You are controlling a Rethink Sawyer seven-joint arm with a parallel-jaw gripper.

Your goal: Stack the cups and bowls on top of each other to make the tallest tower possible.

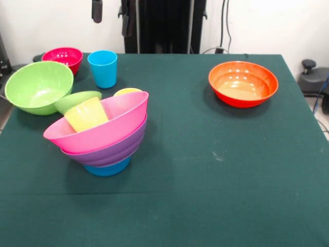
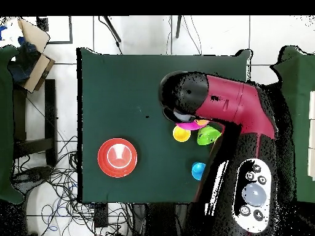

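**Tower leaning, gripper high above it**

I see only the gripper (image 1: pixel 110 13) tips at the top of the front view; it is spread wide. Further out from it stands the sky blue cup (image 1: pixel 103 68), upright, with the small red bowl (image 1: pixel 63 58) and the big lime green bowl (image 1: pixel 38 86) off to its side. Right below the gripper sits the tower (image 1: pixel 103 134): pink bowl (image 1: pixel 115 123) tilted in the purple bowl (image 1: pixel 110 149) on a blue bowl (image 1: pixel 108 168), a pale yellow cup (image 1: pixel 86 114) lying inside. The orange bowl (image 1: pixel 242 83) stands well apart on the other side. From overhead the arm (image 2: pixel 227 110) covers most of the tower.
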